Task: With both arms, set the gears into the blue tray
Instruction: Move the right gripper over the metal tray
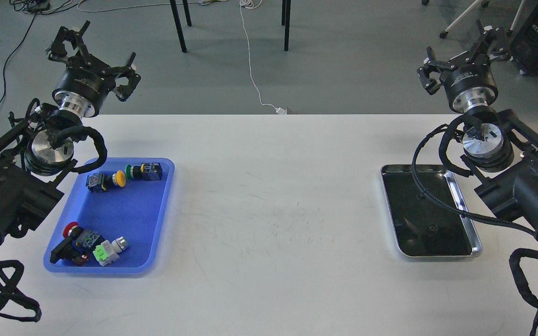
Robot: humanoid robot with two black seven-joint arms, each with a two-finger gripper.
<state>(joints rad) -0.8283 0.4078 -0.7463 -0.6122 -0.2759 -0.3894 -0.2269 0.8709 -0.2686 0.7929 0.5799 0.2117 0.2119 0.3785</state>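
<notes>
Head view: both fingers, left (92, 55) and right (464, 50), spread wide, empty.

White print on both wrists, too small.

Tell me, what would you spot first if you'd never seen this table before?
The blue tray at the table's left stands out most, with bright push-button switches inside: a yellow-capped one near the back, a red-capped one at the front. Then the shiny silver tray on the right, dark inside, with nothing lying in it. Two black arms rise at both sides, jaws spread.
</notes>
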